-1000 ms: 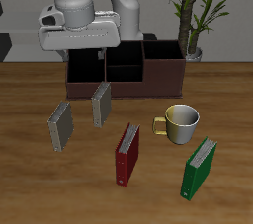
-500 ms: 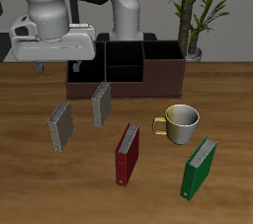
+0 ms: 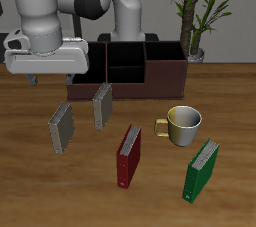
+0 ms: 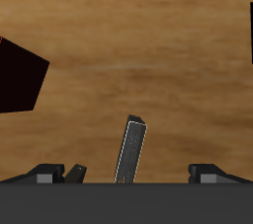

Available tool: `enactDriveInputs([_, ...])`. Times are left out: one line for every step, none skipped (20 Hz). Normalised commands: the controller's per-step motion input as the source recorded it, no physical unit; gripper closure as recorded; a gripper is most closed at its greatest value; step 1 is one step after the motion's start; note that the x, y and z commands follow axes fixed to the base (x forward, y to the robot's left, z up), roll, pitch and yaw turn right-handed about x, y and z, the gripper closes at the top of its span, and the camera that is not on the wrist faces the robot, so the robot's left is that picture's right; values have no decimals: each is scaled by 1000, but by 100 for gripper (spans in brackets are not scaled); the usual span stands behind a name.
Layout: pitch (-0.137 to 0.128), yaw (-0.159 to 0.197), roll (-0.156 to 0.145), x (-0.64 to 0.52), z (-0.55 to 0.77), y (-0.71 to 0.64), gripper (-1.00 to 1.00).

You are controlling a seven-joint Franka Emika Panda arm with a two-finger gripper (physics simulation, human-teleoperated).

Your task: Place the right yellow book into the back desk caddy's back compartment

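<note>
Writing is showing nowhere legible: the covers of the books and the mug (image 3: 184, 124) are carrying no readable label. The gripper (image 3: 52, 77) is hanging above the wooden table (image 3: 30, 181), its fingers (image 3: 37, 76) spread wide apart and holding nothing; in the wrist view the fingertips (image 4: 75, 173) are sitting far to either side of the right yellow book (image 4: 129, 150), which is standing upright on its edge below them. In the exterior view that book (image 3: 62, 127) is standing nearer the front edge than the back desk caddy (image 3: 126, 74), with the other yellow book (image 3: 102, 105) just beside the caddy's front wall. The arm's body is partly hiding one end of the caddy, and the back compartment (image 3: 125, 55) is showing only as a dark cell in the split middle. The red book (image 3: 129, 155) and green book (image 3: 201, 170) are standing nearer the front. A potted plant (image 3: 196, 11) is rising behind the caddy, its top cut off.
</note>
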Motion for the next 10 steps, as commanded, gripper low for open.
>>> enactDriveInputs([-69,-10,19,24,-345,-75,-100])
enactDriveInputs([-18,-72,-10,-25,-315,-8,-100])
enactDriveInputs([-48,45,-36,-53,-410,38,-100])
enactDriveInputs([-56,39,41,-73,-536,144,-100])
enactDriveInputs([-11,-8,-19,-54,-320,12,-100])
enactDriveInputs([-41,20,13,-41,-266,60,-100])
enactDriveInputs([-42,-31,-44,-30,-323,-58,-100])
enactDriveInputs([-12,-78,-17,-56,-323,-8,-100])
enactDriveInputs([-32,-23,-38,34,-485,-147,-100])
enactDriveInputs([34,-186,-30,23,-345,-172,-100])
